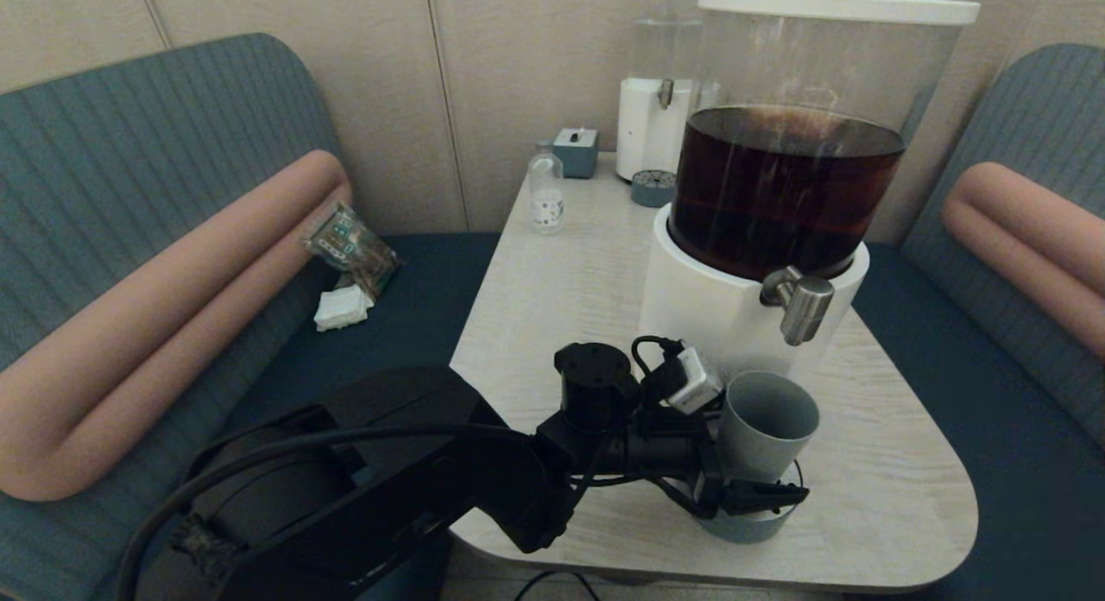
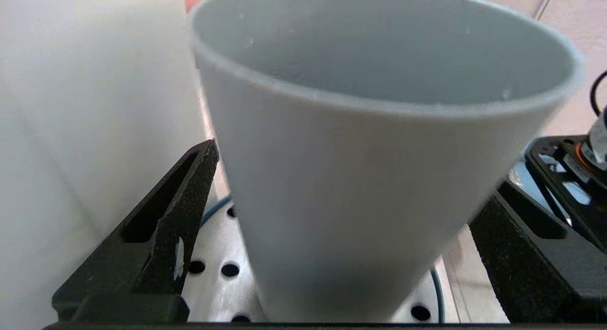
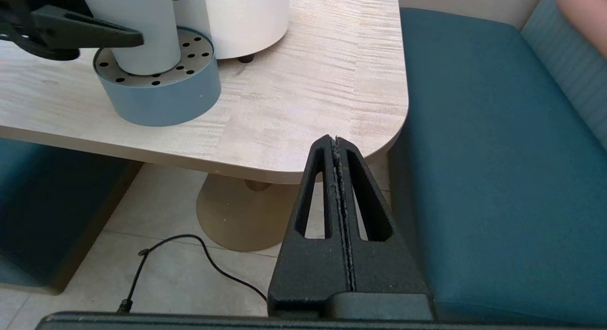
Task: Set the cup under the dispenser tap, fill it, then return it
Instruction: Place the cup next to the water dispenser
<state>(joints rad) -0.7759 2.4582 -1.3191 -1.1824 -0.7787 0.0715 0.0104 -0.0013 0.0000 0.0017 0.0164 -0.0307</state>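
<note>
We have the cup [image 1: 764,424] standing on the round drip tray [image 1: 744,525] at the near edge of the table [image 1: 872,497], just in front of the white base of the big dispenser [image 1: 811,178], and the dispenser tap [image 1: 805,307] hangs above it, seemingly a little toward the cup's far right rim instead of over its centre. Our left gripper [image 1: 749,489] brackets the cup low on its wall; in the left wrist view one finger stands slightly apart from the cup [image 2: 370,187] and the other is partly hidden, so we cannot tell whether we are gripping it or have let go. Our right gripper [image 3: 337,145] waits off the table's corner, fingers pressed together, holding nothing. The main risk we judge is a stream landing on or outside the rim, spilling dark liquid onto the tray and table. A slack hold on the tapered wall could also let the cup slip or tip when lifted full, and the tray sits near the table edge.
</note>
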